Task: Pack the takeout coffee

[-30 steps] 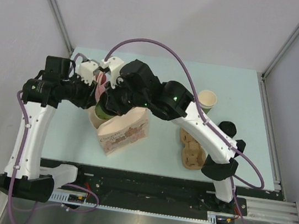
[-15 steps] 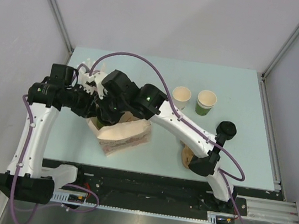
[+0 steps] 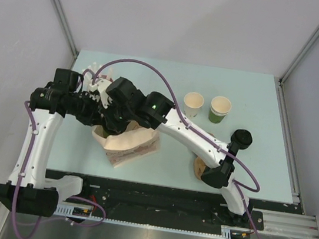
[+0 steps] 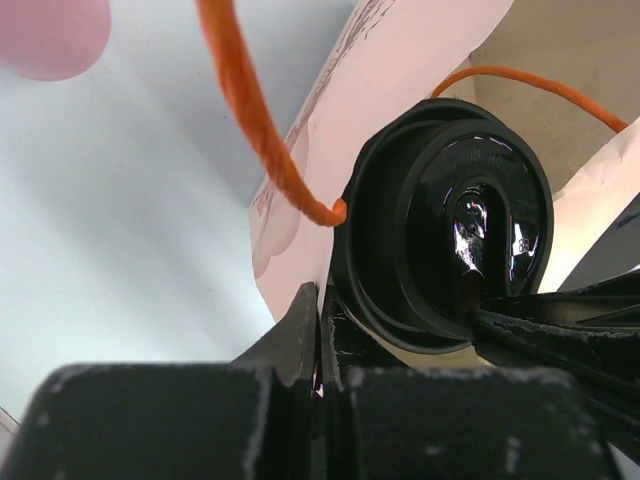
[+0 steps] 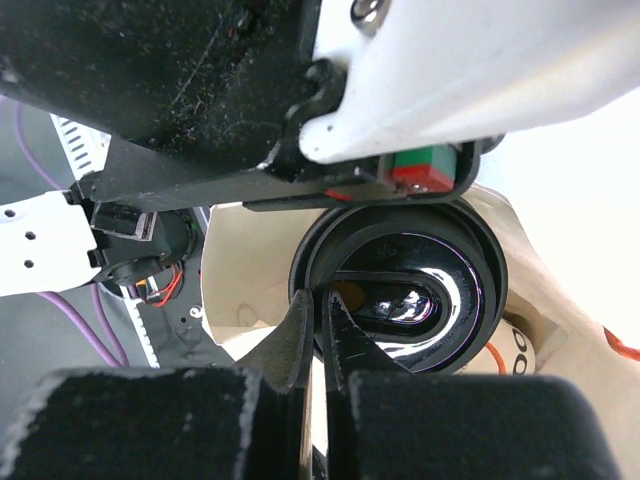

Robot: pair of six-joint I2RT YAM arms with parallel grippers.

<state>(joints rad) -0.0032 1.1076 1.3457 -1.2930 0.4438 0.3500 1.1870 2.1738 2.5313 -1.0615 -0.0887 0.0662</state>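
Note:
A takeout coffee cup sits in the mouth of the paper bag (image 3: 135,146), its black lid (image 4: 450,230) (image 5: 420,270) facing both wrist cameras. My right gripper (image 5: 322,300) (image 3: 114,122) is shut on the lid's rim, one finger outside it and one on top. My left gripper (image 4: 322,292) (image 3: 97,115) is shut on the bag's (image 4: 300,200) top edge, right beside the lid. The cup's body is hidden by the bag (image 5: 245,280) and the arms.
A lidless white cup (image 3: 193,104) and a lidless green cup (image 3: 220,108) stand at the back right. A loose black lid (image 3: 242,137) lies right of them. The brown pulp tray (image 3: 199,168) is partly hidden under the right arm. An orange bag handle (image 4: 250,110) loops past.
The right arm swung left and lowered the lidded cup into the bag, uncovering the lidless white cup. The left gripper closed on the bag's edge.

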